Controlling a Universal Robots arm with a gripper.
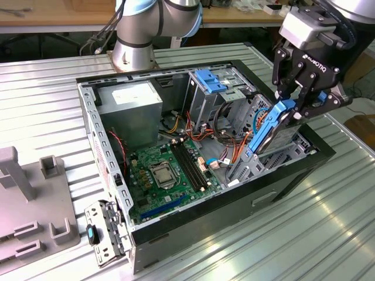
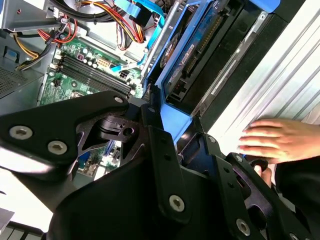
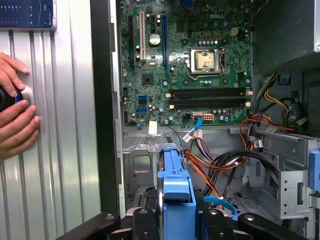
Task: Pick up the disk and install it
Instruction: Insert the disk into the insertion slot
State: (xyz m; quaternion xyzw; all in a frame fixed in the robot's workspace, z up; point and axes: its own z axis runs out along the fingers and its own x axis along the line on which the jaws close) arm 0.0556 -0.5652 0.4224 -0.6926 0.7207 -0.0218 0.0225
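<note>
The disk, a grey drive in a bright blue carrier rail, stands steeply tilted over the drive bay at the exterior view's right end of the open computer case. My gripper is shut on its upper blue end. In the second wrist view the disk slants down into the bay, with the gripper clamped on the blue rail. In the first wrist view the blue carrier sits between the two black fingers.
Inside the case are a green motherboard, a grey power supply box, a fixed blue bracket on the drive cage and loose cables. A person's hands rest beside the case. A grey fixture stands at the exterior view's left.
</note>
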